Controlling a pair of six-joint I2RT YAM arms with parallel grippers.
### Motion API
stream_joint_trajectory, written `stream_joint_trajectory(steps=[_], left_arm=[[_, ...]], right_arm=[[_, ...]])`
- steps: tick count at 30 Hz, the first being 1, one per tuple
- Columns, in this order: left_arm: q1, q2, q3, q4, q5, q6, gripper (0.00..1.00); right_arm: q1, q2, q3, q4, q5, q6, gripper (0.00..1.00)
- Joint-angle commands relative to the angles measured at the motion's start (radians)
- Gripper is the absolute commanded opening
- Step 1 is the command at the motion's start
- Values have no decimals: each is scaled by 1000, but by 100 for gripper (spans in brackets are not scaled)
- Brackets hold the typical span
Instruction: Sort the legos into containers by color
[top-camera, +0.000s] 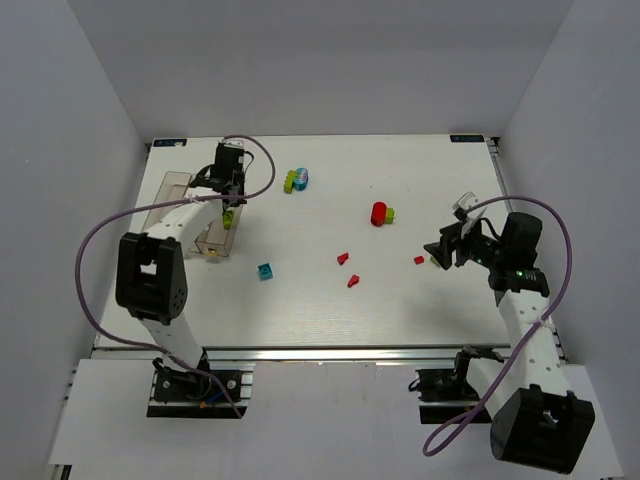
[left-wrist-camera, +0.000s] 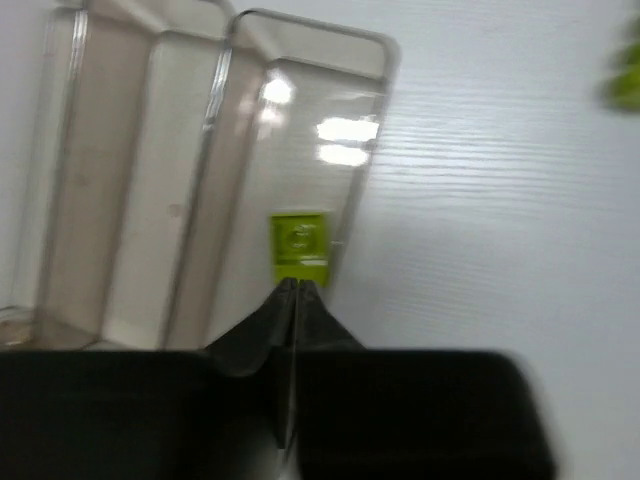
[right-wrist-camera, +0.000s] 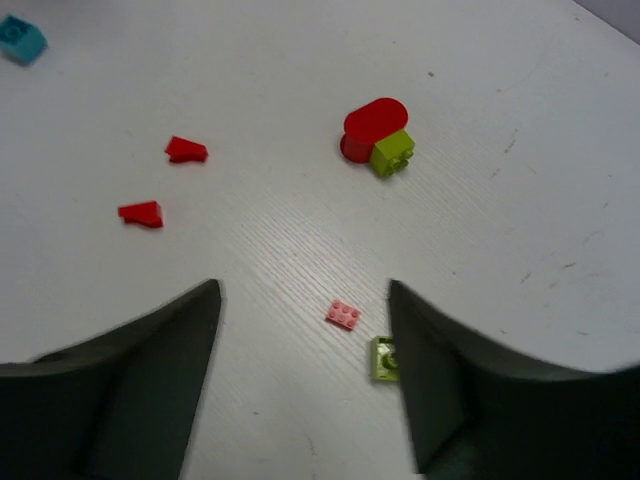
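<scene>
Hovering over the rightmost of 3 clear bins (left-wrist-camera: 310, 25), the left gripper (left-wrist-camera: 296, 287) has its fingers pressed together; a lime brick (left-wrist-camera: 300, 246) lies just past their tips, beside the bin's right wall. The right gripper (right-wrist-camera: 303, 287) gapes wide above the white table (right-wrist-camera: 500, 200), with a pink plate (right-wrist-camera: 343, 315) seen between its fingers.

From where I stand, a white desk (top-camera: 330, 210) with a faint wood grain fills the middle of the frame. Plain pale grey panels box it in: the left wall (top-camera: 60, 150), the back wall (top-camera: 320, 60) across the top, and the right wall (top-camera: 590, 120). The light is soft and even. A metal rail (top-camera: 330, 352) runs along the desk's lower edge.
</scene>
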Motion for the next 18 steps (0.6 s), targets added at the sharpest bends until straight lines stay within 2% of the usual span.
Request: stream_joint_trajectory(steps=[1,2,3,4,5,7,8,9,12,18], left_arm=[[-18,-185,-36,41,325,-49,0],[-18,-241,-74,94,546,-83,0],[-18,-271,-158,123,624,-108,0],[-18,-298,-203,154,689,-121,0],[-18,-347,-243,185,735,-135,19],[-18,-384,-332,197,774,-135,51],[-18,-404,-347,187,765,-123,62],[-18,-433,-358,177,733,-114,73],[-18,-498,-386,186,703,-114,78],[-18,-529,-370,165,679,-111,79]], right_arm=[[30,65,35,-5,119,-64,60],[34,89,67,12,181,-18,39],[37,121,86,2,245,-10,18],[51,202,113,-32,337,-24,20],[57,246,176,-75,382,-37,38],[69,369,233,-193,506,-51,64],[76,397,259,-219,539,-58,73],[77,417,259,-235,565,-58,89],[96,446,232,-212,615,-61,89],[109,587,264,-207,672,-53,88]])
